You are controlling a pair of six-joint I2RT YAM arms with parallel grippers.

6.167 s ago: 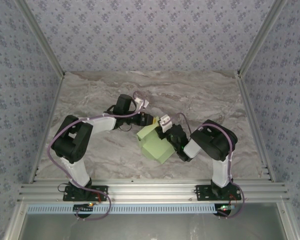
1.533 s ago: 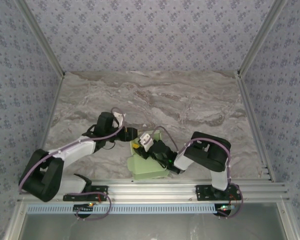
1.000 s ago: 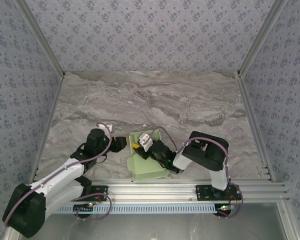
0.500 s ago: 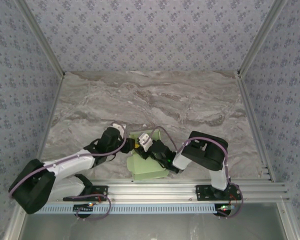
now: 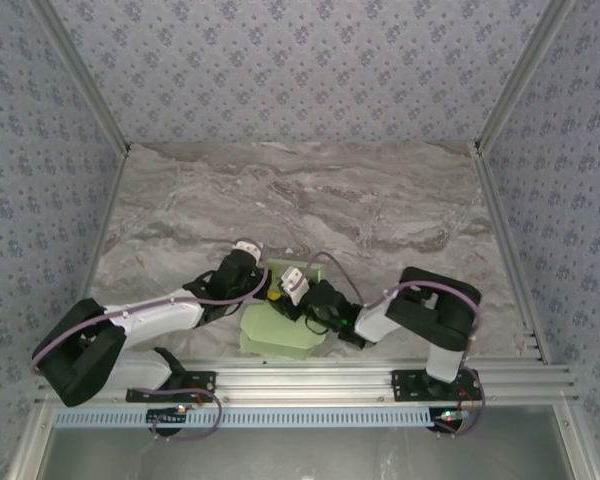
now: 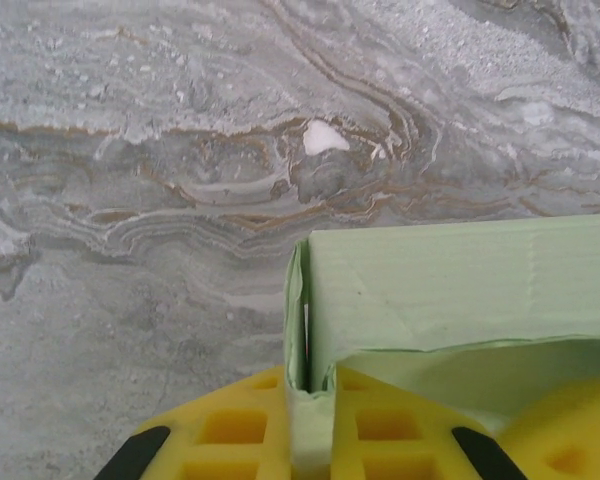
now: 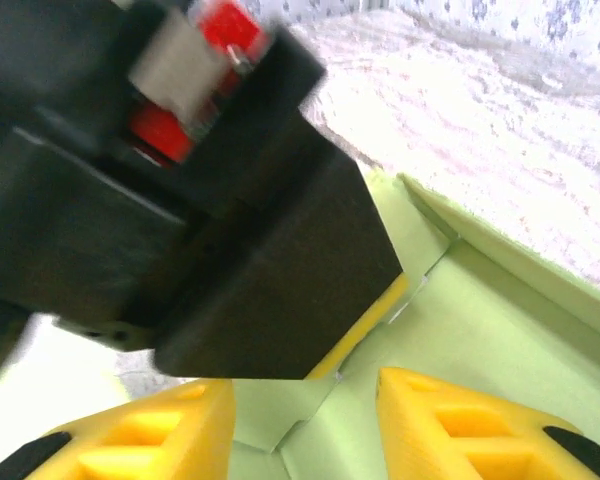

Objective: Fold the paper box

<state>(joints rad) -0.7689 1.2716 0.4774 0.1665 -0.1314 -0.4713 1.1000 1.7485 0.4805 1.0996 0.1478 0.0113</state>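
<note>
The paper box (image 5: 280, 335) is a pale green card piece lying near the table's front edge, partly folded up. My left gripper (image 5: 267, 290) is at its far left corner. In the left wrist view that left gripper (image 6: 310, 388) is shut on an upright doubled wall of the paper box (image 6: 460, 285), with the yellow fingers (image 6: 230, 425) pressed on both sides of it. My right gripper (image 5: 283, 299) sits just beside it over the box. In the right wrist view the right gripper (image 7: 305, 425) stands open above the flat green card (image 7: 480, 320), close under the left gripper's black body (image 7: 240, 260).
The marble table (image 5: 330, 200) stretches far behind the box. An aluminium rail (image 5: 300, 380) runs along the near edge just below the box. Patterned walls close in the sides and back. A small white chip (image 6: 323, 137) lies on the table beyond the box.
The left arm swung back in from the left and shut on the box's wall. The box has shifted a little to the left. The right gripper stays on the box and has opened slightly.
</note>
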